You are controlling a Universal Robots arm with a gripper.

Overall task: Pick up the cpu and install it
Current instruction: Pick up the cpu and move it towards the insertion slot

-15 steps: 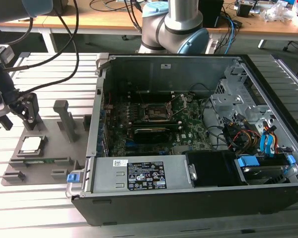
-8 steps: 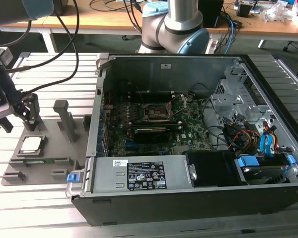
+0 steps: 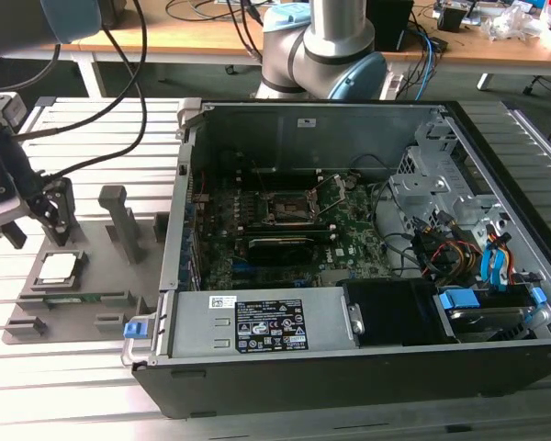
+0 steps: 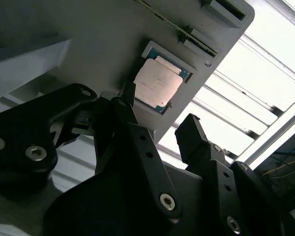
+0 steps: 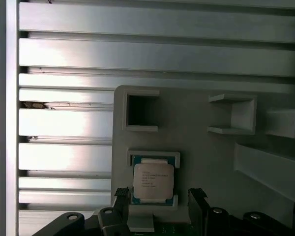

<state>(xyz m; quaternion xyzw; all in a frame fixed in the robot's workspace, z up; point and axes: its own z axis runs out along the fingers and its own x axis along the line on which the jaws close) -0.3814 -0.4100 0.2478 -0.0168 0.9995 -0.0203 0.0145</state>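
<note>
The cpu (image 3: 57, 268) is a small silvery square chip lying flat in a recess of the grey fixture plate (image 3: 92, 276), at the exterior view's left. My gripper (image 3: 37, 228) hangs just above it, open, with nothing between its black fingers. In both wrist views the cpu (image 4: 157, 83) (image 5: 153, 181) lies beyond the gap of the gripper (image 4: 160, 110) (image 5: 159, 196), one fingertip to each side and neither touching it. The black square socket (image 3: 289, 207) sits on the motherboard inside the open computer case (image 3: 349, 367).
Grey upright posts (image 3: 119, 220) stand on the fixture plate between the cpu and the case wall. A long card (image 3: 73, 298) lies in a slot of the plate. The slatted metal table (image 3: 55, 386) carries everything. Black cables (image 3: 119, 101) arc over the table's far left.
</note>
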